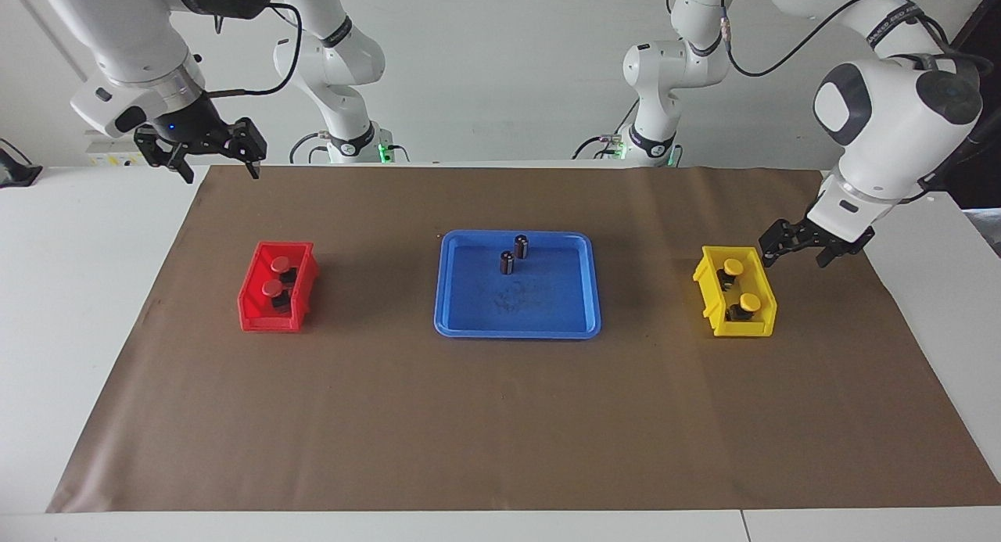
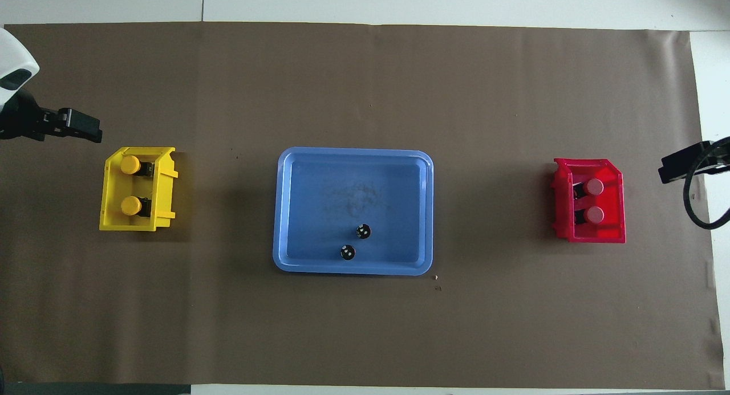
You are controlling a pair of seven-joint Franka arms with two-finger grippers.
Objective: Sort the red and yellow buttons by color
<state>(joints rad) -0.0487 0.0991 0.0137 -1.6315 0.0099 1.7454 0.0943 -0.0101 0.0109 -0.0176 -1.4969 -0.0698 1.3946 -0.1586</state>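
Two red buttons [image 1: 281,262] [image 1: 272,288] sit in the red bin [image 1: 249,307] at the right arm's end of the table; they also show in the overhead view [image 2: 595,186] [image 2: 595,214]. Two yellow buttons [image 1: 733,267] [image 1: 750,301] sit in the yellow bin [image 1: 708,288] at the left arm's end, and show in the overhead view [image 2: 130,165] [image 2: 131,205]. My left gripper [image 1: 798,256] [image 2: 74,127] is open and empty, over the mat just beside the yellow bin. My right gripper [image 1: 219,169] [image 2: 681,167] is open and empty, raised over the mat's edge.
A blue tray [image 1: 469,323] [image 2: 282,212] lies mid-table between the bins, with two dark cylinders [image 1: 521,246] [image 1: 507,262] upright in it. A brown mat [image 1: 500,425] covers the table.
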